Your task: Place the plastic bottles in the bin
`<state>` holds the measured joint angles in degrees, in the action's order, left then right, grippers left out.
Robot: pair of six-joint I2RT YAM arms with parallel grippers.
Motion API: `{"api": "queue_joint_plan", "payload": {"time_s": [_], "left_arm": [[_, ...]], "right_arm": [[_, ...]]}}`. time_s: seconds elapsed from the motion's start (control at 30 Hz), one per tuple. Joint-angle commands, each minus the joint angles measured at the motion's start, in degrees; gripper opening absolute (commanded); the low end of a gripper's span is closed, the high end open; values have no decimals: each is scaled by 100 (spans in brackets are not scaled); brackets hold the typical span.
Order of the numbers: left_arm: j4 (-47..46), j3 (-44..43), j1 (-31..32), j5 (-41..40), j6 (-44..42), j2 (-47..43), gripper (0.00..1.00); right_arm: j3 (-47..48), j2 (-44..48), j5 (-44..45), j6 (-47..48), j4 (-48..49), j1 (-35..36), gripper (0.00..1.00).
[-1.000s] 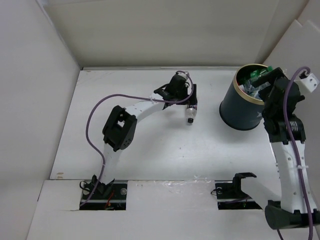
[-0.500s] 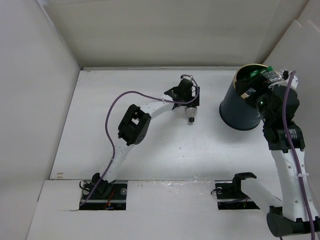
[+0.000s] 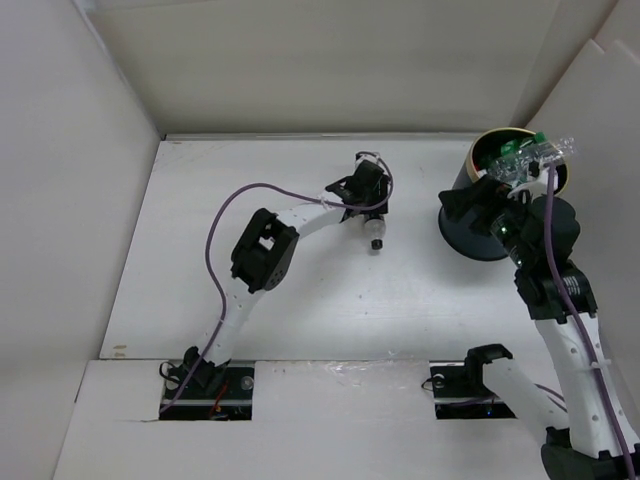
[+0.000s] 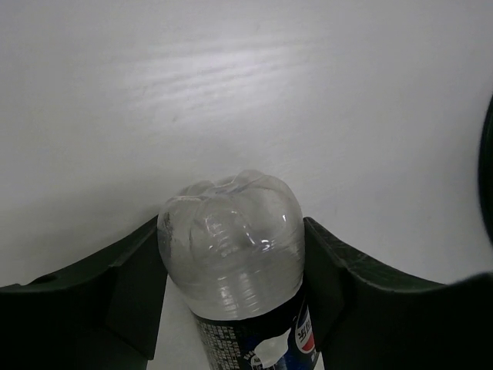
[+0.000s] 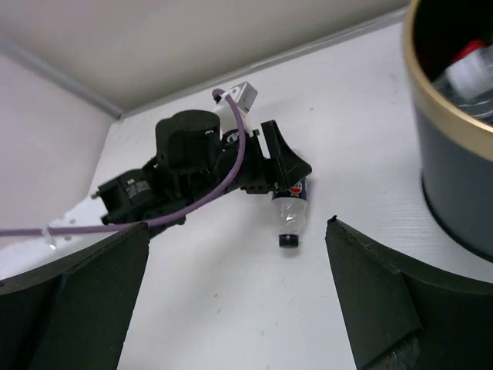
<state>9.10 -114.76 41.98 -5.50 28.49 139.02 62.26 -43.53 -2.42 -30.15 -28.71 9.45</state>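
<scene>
A clear plastic bottle (image 3: 375, 232) with a dark blue label lies on the white table, its black cap toward the near edge. My left gripper (image 3: 372, 207) is shut on its labelled body. In the left wrist view both fingers (image 4: 137, 266) press the sides of the bottle (image 4: 231, 247), whose ribbed base points away. The dark bin (image 3: 468, 235) with a gold rim stands at the right and holds several bottles, one green (image 3: 514, 155) and one red-capped (image 5: 471, 63). My right gripper (image 3: 463, 207) hangs open and empty beside the bin's left wall, facing the held bottle (image 5: 291, 210).
White walls close the table at the back, left and right. The left arm's purple cable (image 3: 225, 215) loops over the table's left half. The bin (image 5: 454, 177) fills the right edge of the right wrist view.
My left gripper has shut on the bottle lying on the table. The right arm has drawn back from over the bin and swung left, its jaws still open.
</scene>
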Motion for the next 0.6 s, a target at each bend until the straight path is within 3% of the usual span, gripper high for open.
{"api": "queue_joint_plan", "payload": {"time_s": [0.0, 0.03, 0.13, 0.27, 0.57], "left_arm": [[-225, 1035, 4, 40, -160, -1351, 0], [-982, 1940, 4, 658, -273, -2100, 0], [-2381, 3436, -49, 1689, -274, -3341, 0], [-3307, 4398, 3, 2648, 24, -4285, 0], [-3881, 4955, 179, 2940, 412, -5359, 0]], "right_arm": [[-582, 108, -1066, 273, 900, 135, 100], [-766, 108, -1320, 273, 1085, 136, 100], [-1461, 169, -2375, -7, 1999, 136, 100], [-1849, 11, -2782, -342, 2773, 407, 100], [-1858, -349, -2449, -632, 3511, 1540, 100]]}}
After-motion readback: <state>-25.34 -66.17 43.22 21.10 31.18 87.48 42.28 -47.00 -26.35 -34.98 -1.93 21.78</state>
